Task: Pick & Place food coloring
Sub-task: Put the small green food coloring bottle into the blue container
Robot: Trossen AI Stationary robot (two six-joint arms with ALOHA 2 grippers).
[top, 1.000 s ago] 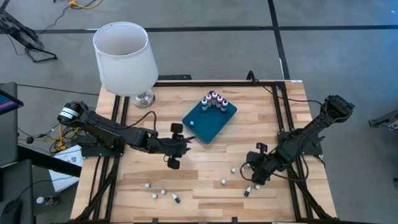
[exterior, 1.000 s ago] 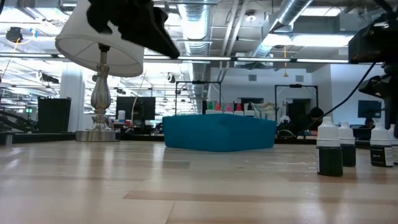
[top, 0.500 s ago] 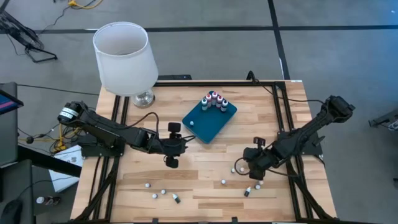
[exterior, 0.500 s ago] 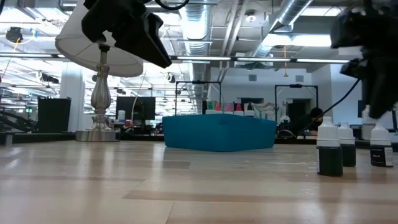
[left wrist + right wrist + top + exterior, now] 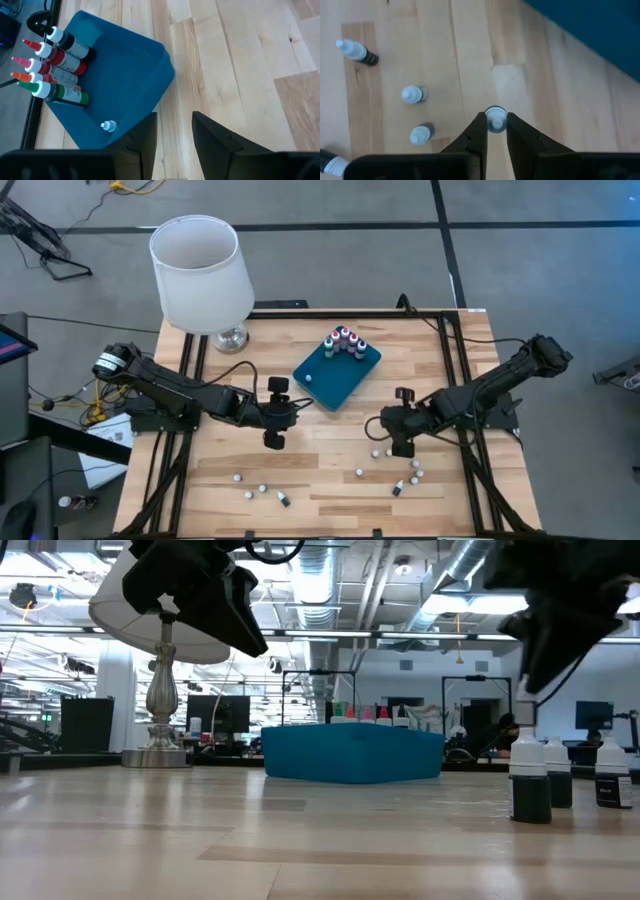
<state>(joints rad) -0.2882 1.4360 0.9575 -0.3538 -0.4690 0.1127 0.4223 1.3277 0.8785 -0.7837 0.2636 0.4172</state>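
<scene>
The food coloring is many tiny bottles. Several with red, pink and green tops stand in the far corner (image 5: 345,343) of the teal tray (image 5: 330,380), and a white-capped one (image 5: 108,126) sits apart on the tray floor. More bottles stand loose on the wood near the table's near edge (image 5: 262,490) and near right (image 5: 413,476). My right gripper (image 5: 378,428) hangs over the table just near-right of the tray, shut on one bottle. My left gripper (image 5: 175,135) hovers open by the tray's near-left side. My right gripper pinches one small bottle between its two fingertips (image 5: 477,131), gripping it by its white cap (image 5: 495,119). The fingers come from above, pointing down. The bottle hangs upright and is lifted clear of the wood.
A lamp with a white shade (image 5: 198,272) stands at the far left corner. Loose bottles (image 5: 530,780) stand below and beside the right gripper (image 5: 545,640); others show on the wood (image 5: 412,94). Bare wood lies between the two grippers, near of the tray.
My right gripper has risen from among the loose bottles at the near right. It has travelled toward the table's left and slightly far, toward the tray, while the loose bottles stayed in place. My left gripper has shifted only slightly.
</scene>
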